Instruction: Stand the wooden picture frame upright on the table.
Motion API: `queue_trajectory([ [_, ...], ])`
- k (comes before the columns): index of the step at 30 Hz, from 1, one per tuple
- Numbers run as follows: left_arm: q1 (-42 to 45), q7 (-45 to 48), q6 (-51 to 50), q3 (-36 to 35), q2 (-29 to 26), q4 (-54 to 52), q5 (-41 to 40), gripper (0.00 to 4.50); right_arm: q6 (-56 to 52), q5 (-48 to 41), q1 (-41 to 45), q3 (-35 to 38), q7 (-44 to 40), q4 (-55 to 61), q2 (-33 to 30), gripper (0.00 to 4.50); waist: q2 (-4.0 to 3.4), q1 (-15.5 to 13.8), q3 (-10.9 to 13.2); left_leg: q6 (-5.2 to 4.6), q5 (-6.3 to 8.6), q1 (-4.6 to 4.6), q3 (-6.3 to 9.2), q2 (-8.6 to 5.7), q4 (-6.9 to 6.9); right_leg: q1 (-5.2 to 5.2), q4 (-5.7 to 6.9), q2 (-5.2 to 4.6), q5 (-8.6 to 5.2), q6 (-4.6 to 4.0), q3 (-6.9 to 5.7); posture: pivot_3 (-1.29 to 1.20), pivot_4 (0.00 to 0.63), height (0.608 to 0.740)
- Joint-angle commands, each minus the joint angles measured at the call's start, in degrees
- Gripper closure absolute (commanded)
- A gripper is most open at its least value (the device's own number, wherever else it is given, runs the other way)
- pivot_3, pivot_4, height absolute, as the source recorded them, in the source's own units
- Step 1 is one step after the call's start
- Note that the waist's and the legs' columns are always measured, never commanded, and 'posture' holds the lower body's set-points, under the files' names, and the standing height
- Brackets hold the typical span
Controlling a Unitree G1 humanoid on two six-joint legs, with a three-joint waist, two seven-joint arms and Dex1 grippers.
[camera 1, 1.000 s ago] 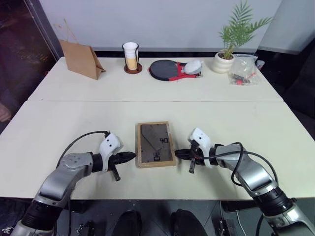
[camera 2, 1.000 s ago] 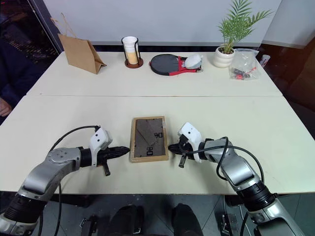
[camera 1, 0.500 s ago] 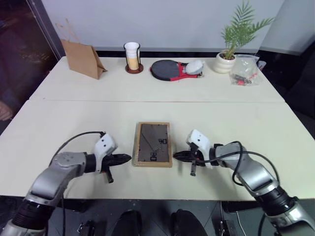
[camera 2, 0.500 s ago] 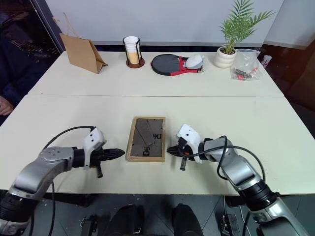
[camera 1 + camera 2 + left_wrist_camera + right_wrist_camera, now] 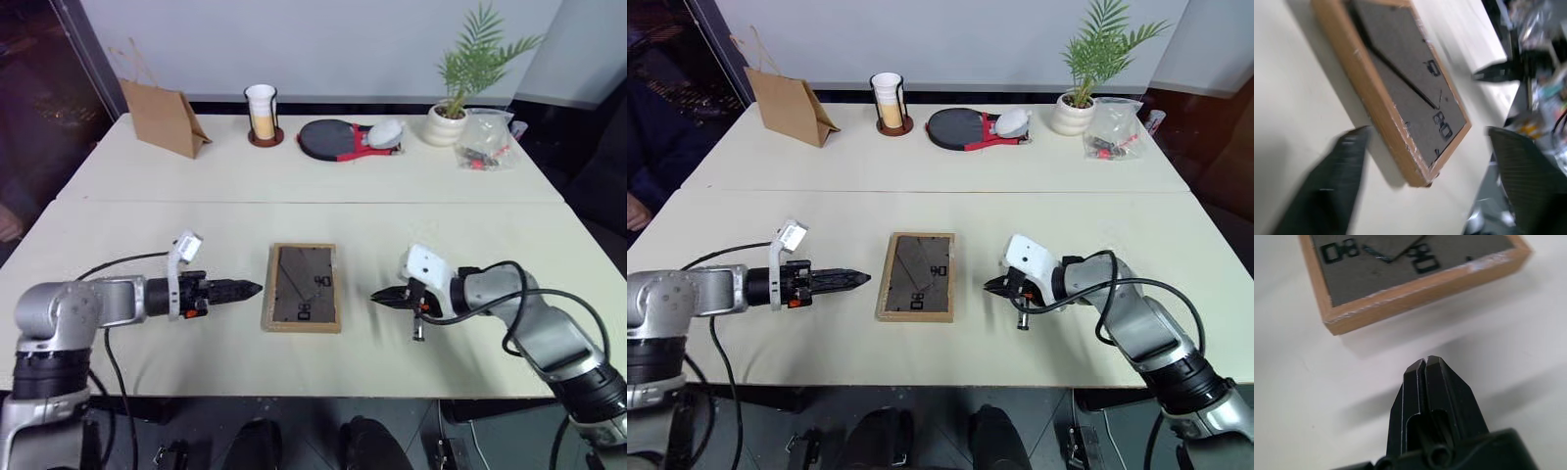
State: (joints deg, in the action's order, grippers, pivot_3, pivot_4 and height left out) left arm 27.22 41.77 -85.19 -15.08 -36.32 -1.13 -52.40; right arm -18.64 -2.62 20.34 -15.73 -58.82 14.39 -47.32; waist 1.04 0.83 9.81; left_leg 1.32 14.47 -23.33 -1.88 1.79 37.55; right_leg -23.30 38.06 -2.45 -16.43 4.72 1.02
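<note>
1. The wooden picture frame (image 5: 303, 288) is seen lying flat on the near half of the counter (image 5: 470, 225), grey backing up, stand folded against the back.
2. The left gripper (image 5: 253, 289) is held level just beside the frame's left edge, apart from it. In the left wrist view its fingers (image 5: 1327, 186) are spread wide, released, with the frame's corner between them; nothing is grasped or touched.
3. The right gripper (image 5: 377, 296) is held near the frame's right edge, a gap of bare counter between. In the right wrist view its fingers (image 5: 1425, 382) are clenched together, tip to tip, on nothing.
4. Along the far edge are noted: a brown paper bag (image 5: 163, 118), a cup (image 5: 261, 113) on a coaster, a table-tennis paddle (image 5: 336, 138), a potted plant (image 5: 460, 78) and a clear plastic bag (image 5: 484, 140).
</note>
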Motion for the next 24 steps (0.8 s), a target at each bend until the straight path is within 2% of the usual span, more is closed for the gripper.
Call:
queue_trajectory([
  [1, 5.7, -6.58, -7.11, -3.85, 2.7, 5.65, -1.58, 0.04, 3.69, 3.12, 1.09, -2.52, 0.78, -3.51, 2.09, 4.5, 0.03, -0.02, 0.0, 0.0, 0.0, -0.05, 0.03, -0.04, 0.1, 0.0, 0.01, 0.02, 0.0, 0.0, -0.04, 0.0, 0.15, 0.74],
  [11, 6.59, -16.38, -7.31, 1.75, 3.88, 8.03, -10.76, 0.04, 6.33, 7.06, 5.96, -6.65, 1.32, -9.44, 9.84, 4.5, 0.03, 0.22, 0.0, 0.03, -0.02, -0.04, 0.06, 0.07, 0.32, 0.03, 0.15, -0.08, 0.01, 0.0, 0.04, 0.0, 0.15, 0.74],
  [19, 1.53, -18.3, -7.31, 1.65, 3.66, 6.06, -15.4, 0.04, 6.27, 8.99, 8.06, -9.8, 0.99, -9.7, 14.7, 4.5, 0.03, 0.39, 0.0, 0.05, -0.02, -0.04, 0.07, 0.07, 0.32, 0.03, 0.15, -0.17, 0.02, -0.01, 0.04, 0.0, 0.15, 0.74],
  [24, -1.03, -17.96, -7.31, -0.98, 5.06, 6.83, -17.09, 0.04, 5.39, 8.81, 8.87, -10.11, 0.23, -9.15, 16.35, 4.5, 0.03, 0.19, -0.01, 0.05, -0.02, -0.04, 0.07, 0.06, 0.32, 0.04, 0.14, -0.19, 0.01, -0.02, 0.03, 0.0, 0.15, 0.74],
])
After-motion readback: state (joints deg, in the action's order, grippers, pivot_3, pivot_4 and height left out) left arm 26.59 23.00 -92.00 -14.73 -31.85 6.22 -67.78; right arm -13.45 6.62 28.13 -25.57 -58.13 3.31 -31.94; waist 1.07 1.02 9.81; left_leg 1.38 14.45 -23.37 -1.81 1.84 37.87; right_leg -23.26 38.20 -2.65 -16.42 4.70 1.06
